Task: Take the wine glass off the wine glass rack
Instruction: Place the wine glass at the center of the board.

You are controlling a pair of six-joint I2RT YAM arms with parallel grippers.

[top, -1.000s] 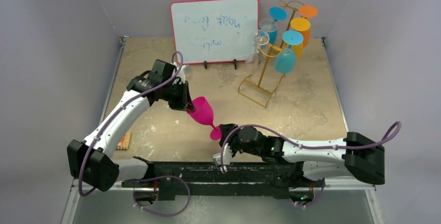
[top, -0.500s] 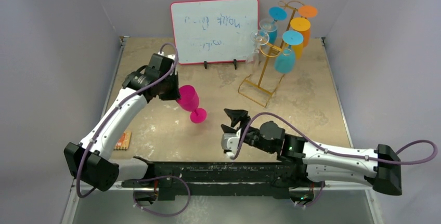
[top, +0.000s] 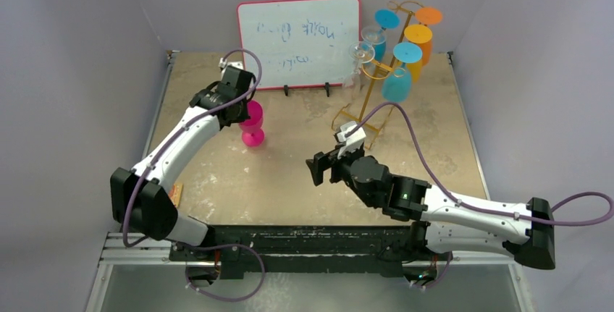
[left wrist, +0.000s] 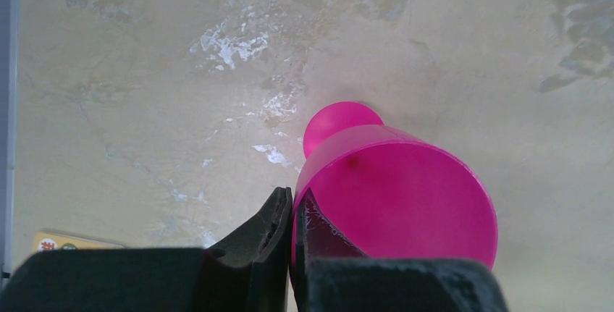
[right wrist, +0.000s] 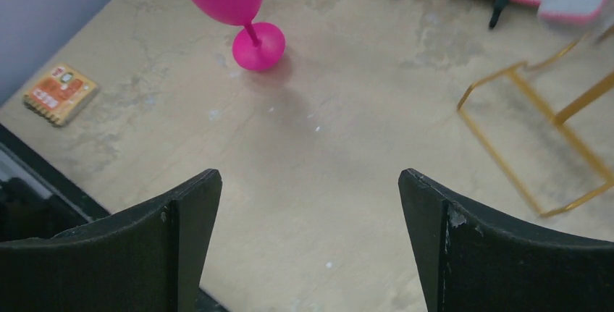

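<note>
— What's nearest?
— The right gripper, at lower centre, its jaws wide apart above the table.
— And the pink glass?
— Left of centre, upright and well apart from the rack. The left gripper pinches its rim.
— Farther back?
— The rack, upper right, holds blue glasses, orange glasses and clear glasses, all hanging upside down.

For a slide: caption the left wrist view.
Left gripper pinching the pink wine glass by its rim, above the table.
</note>
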